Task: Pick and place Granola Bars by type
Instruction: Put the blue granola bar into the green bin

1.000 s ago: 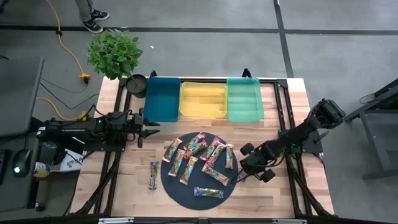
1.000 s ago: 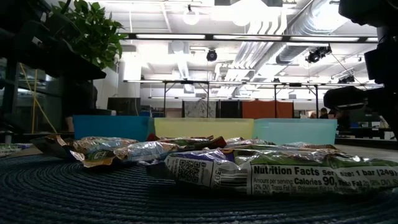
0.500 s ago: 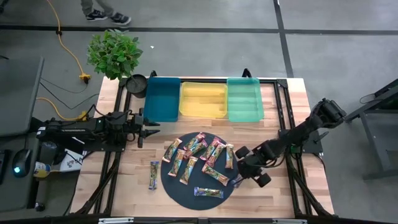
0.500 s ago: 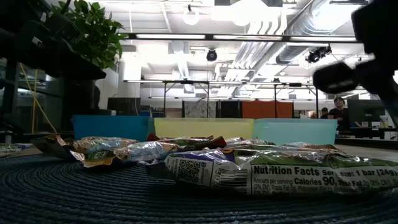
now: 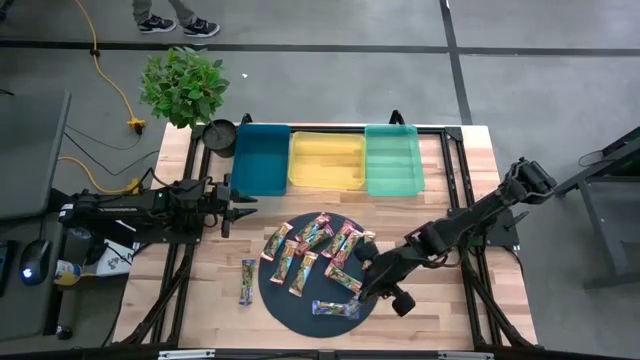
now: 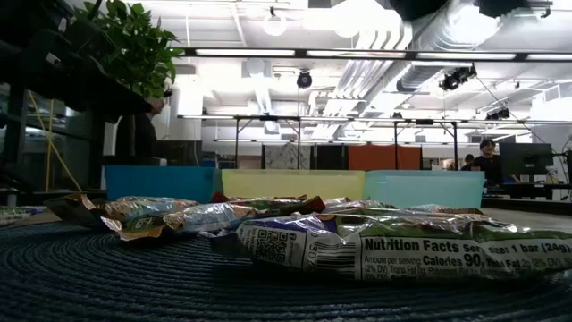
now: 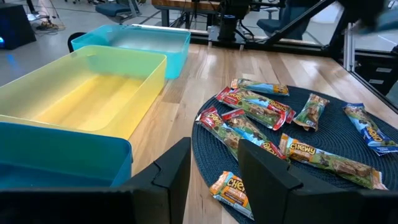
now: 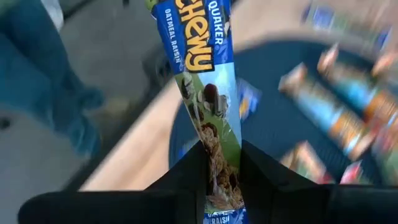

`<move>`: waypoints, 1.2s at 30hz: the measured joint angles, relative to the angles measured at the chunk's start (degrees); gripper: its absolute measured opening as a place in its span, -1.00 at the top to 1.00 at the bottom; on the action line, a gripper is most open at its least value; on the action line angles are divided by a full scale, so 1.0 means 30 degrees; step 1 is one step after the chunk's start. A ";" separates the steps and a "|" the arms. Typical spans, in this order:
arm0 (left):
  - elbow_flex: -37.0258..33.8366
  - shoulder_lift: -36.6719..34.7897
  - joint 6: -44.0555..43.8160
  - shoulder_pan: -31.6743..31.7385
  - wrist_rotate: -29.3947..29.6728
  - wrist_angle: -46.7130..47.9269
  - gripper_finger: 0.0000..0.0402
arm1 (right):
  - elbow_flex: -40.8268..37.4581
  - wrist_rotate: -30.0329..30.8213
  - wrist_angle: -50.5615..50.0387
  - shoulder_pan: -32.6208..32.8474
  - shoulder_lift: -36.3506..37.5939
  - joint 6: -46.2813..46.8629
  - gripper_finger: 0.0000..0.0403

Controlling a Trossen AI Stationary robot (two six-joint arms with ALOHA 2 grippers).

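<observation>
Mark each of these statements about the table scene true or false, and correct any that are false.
1. The right gripper holds a granola bar between its fingers. True.
2. The yellow tray sits between the blue tray and the green tray. True.
3. Several bars already lie in the yellow tray. False: all three trays look empty.
4. The left gripper is over the round mat. False: it waits off the mat, near the blue tray, by the table's left side.
5. One bar lies on the bare wood beside the mat. True.
6. The plant stands by the green tray. False: it stands at the far left corner, near the blue tray.
</observation>
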State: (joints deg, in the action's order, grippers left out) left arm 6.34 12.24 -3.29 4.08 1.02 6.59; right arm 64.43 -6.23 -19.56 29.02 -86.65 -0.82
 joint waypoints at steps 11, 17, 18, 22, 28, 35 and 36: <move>-0.0003 0.0005 0.0000 0.0007 0.0000 0.0000 0.35 | 0.3572 0.7252 0.3933 -0.0058 0.0022 -0.0411 0.67; 0.0005 -0.0003 0.0000 0.0000 0.0000 0.0000 0.35 | 0.3603 0.9606 0.8003 -0.0051 0.0022 -0.0222 0.67; 0.0002 0.0002 0.0000 0.0000 0.0005 0.0000 0.35 | 0.3603 0.9607 0.8443 -0.0047 0.0022 -0.0204 0.67; 0.0005 -0.0003 0.0000 0.0007 0.0001 0.0000 0.35 | 0.3603 1.0161 0.9692 0.0044 0.0022 -0.0241 0.67; 0.0005 0.0000 0.0001 0.0007 0.0006 0.0000 0.35 | 0.3603 1.0547 0.9784 0.0095 0.0022 -0.0547 0.67; -0.0003 0.0001 0.0000 0.0007 0.0004 0.0000 0.35 | 0.3603 1.0822 0.9772 0.0095 0.0022 -0.0669 0.67; 0.0005 -0.0001 0.0001 0.0001 0.0000 0.0000 0.35 | 0.3603 1.0884 0.9772 0.0095 0.0022 -0.0694 0.67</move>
State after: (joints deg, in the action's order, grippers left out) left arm 6.35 12.23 -3.29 4.08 1.02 6.59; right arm 75.24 26.42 9.76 29.30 -86.59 -2.90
